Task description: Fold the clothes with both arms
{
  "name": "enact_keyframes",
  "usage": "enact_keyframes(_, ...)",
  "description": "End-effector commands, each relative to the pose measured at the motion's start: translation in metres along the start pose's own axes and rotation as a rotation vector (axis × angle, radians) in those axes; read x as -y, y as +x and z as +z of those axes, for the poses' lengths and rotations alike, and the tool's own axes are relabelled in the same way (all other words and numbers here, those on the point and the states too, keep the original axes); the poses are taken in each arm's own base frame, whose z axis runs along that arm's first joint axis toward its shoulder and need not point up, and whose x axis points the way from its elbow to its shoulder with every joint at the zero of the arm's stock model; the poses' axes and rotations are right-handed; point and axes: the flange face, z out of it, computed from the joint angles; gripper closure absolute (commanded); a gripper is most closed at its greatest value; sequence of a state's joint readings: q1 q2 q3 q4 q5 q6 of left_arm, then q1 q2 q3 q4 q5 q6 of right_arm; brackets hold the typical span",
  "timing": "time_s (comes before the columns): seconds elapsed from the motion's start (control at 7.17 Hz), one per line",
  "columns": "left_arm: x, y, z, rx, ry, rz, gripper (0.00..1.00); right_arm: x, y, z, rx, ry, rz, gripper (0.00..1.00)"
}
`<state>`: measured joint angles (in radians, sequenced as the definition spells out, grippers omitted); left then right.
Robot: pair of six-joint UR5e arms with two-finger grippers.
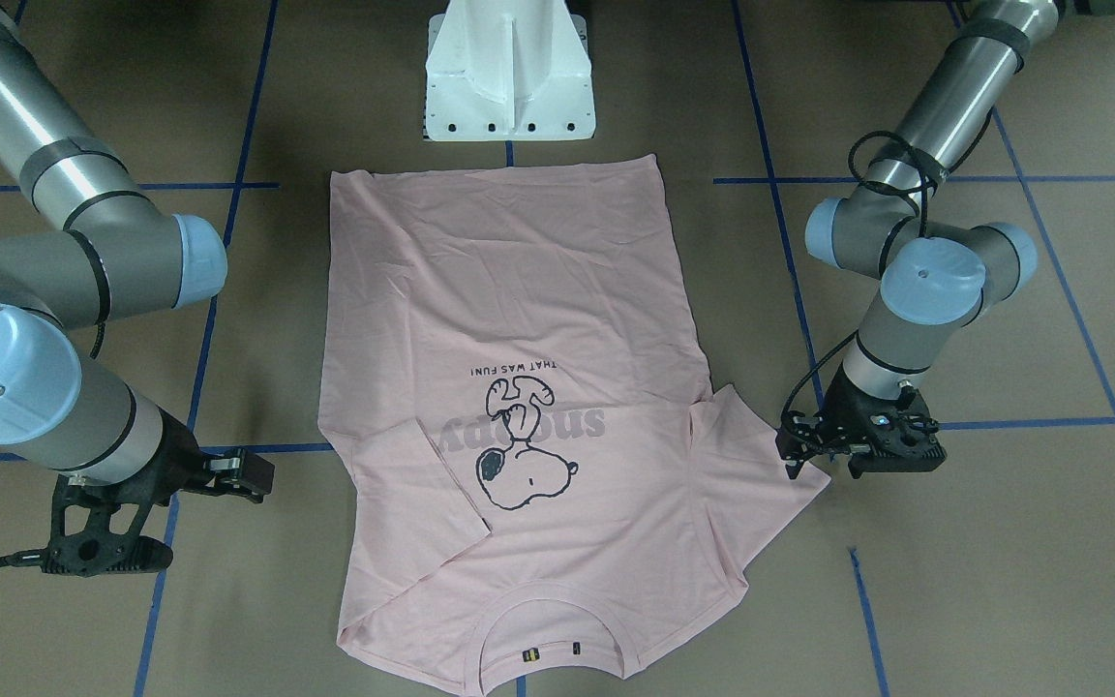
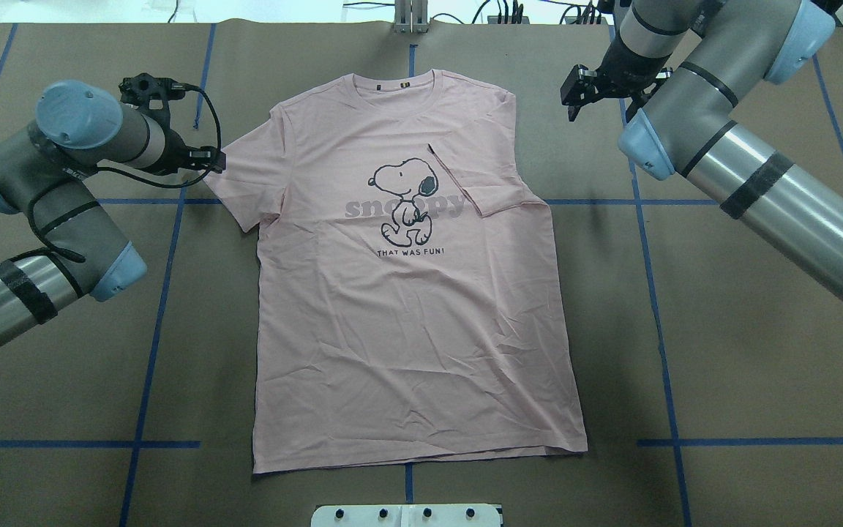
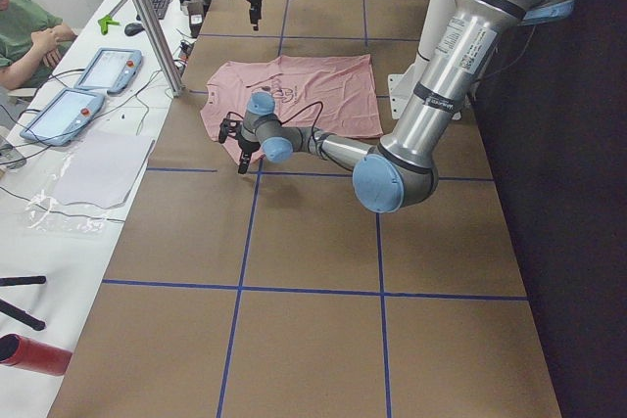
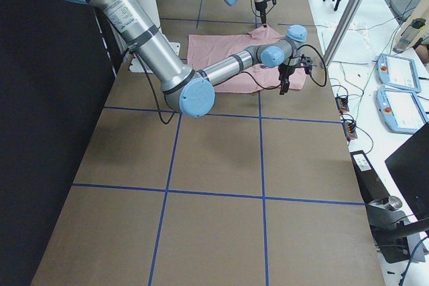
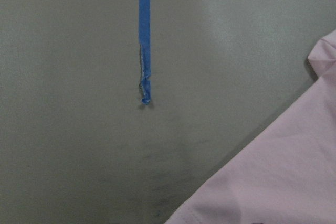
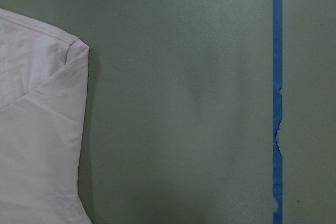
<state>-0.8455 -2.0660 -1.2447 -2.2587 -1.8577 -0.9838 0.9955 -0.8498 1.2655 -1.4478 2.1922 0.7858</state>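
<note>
A robotics lab: robot arms (image 3: 446, 66), tape-gridded table (image 3: 313, 340), teach pendants (image 3: 108, 68), operator (image 3: 24, 31).

My overhead camera sits behind the robot and looks forward and down on the tabletop (image 2: 41, 395), with the white pedestal (image 2: 407, 516) at its bottom edge. The front camera faces it from across the tabletop, looking steeply down, so the pedestal sits at the top and the sides read mirrored. Both views hold the whole pink T-shirt (image 2: 407, 329). My two side cameras stand high at the tabletop's ends and look along it from far back. Each shows the T-shirt small. The wrist cameras look straight down from very close. Each catches bare tabletop, a strip of blue tape (image 5: 144, 35) and one edge of the T-shirt.
</note>
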Motion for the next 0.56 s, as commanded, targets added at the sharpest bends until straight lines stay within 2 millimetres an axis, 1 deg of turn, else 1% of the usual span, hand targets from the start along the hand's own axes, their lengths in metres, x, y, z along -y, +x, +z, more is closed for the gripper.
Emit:
enact_keyframes(0.0, -0.0013, -0.0004, 0.0021, 0.000, -0.003, 0.003, 0.52, -0.0004, -0.0007, 0.0006, 0.000, 0.001, -0.001, 0.00)
enact_keyframes(0.14, -0.0009, 0.0005, 0.0019, -0.001, -0.003, 0.010, 0.82, -0.0004, -0.0007, 0.0006, 0.000, 0.001, -0.001, 0.00)
enact_keyframes(0.28, 0.0005, 0.0008, 0.0011, -0.001, -0.001, 0.010, 1.00, -0.0005, 0.0004, 0.0013, -0.002, 0.001, -0.001, 0.00)
enact_keyframes(0.42, 0.0004, 0.0030, 0.0005, -0.004, -0.001, 0.004, 1.00, -0.0003, 0.0007, 0.0018, -0.002, 0.001, -0.001, 0.00)
